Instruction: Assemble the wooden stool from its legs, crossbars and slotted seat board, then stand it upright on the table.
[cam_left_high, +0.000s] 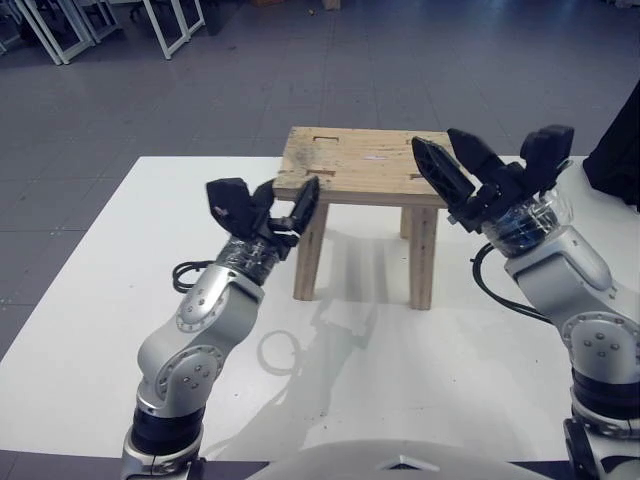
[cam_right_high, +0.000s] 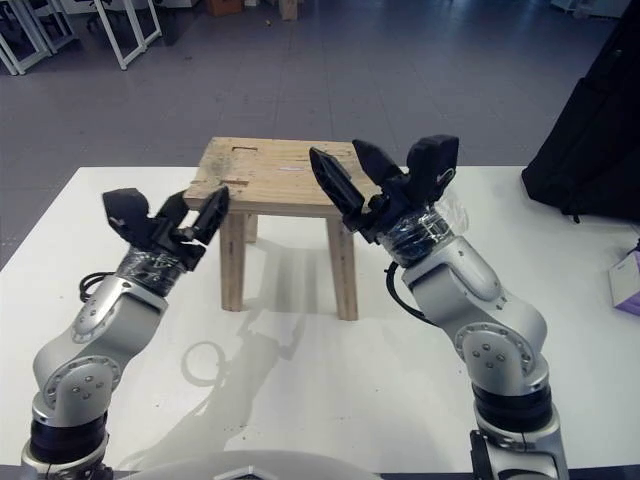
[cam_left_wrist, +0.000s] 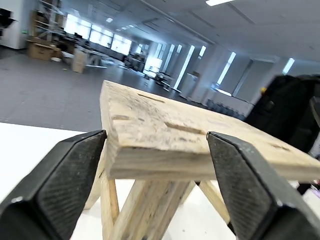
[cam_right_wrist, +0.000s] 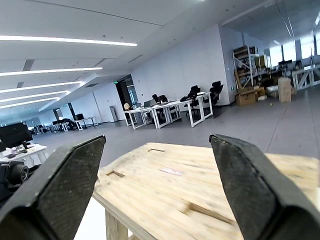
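Wooden stool stands upright and assembled at mid-table. Left tool and right tool flank its seat board, fingers apart, gripping nothing. To my eye, only backing away remains.

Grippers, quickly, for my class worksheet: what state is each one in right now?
Left gripper: open, flanking a corner of the stool, gripping nothing.
Right gripper: open, holding nothing, at the stool's other end.
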